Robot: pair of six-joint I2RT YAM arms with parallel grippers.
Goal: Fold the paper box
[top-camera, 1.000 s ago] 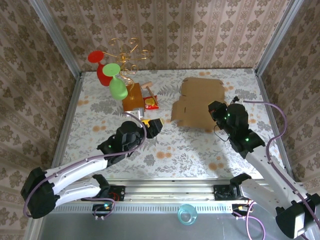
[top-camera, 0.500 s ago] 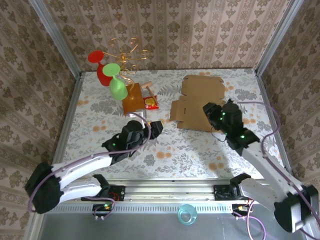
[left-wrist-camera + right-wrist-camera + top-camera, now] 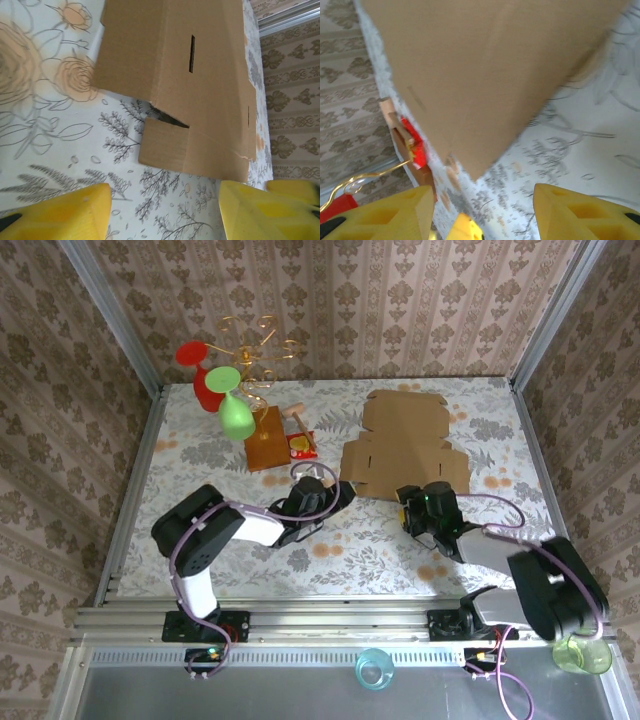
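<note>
From above, we see the paper box (image 3: 405,445) lying flat on the flowery table (image 3: 200,465). The left gripper (image 3: 338,494) is down low, and the near left corner of the box is just in front of its jaws. The right gripper (image 3: 407,508) is down low too, with the near edge of the box just ahead of it. A wooden block (image 3: 268,440) sits away from the box, off to the left of both grippers.

In the left wrist view, the two yellow fingers (image 3: 65,212) are spread apart with nothing between them. The box lies just ahead of them, not touching, and a small flap is the closest part.

In the right wrist view, the yellow fingers (image 3: 380,215) are wide apart too and hold nothing. The box is blurry and close ahead. Past the left finger we see the block, a red packet (image 3: 416,147) and a gold wire (image 3: 362,179)
</note>
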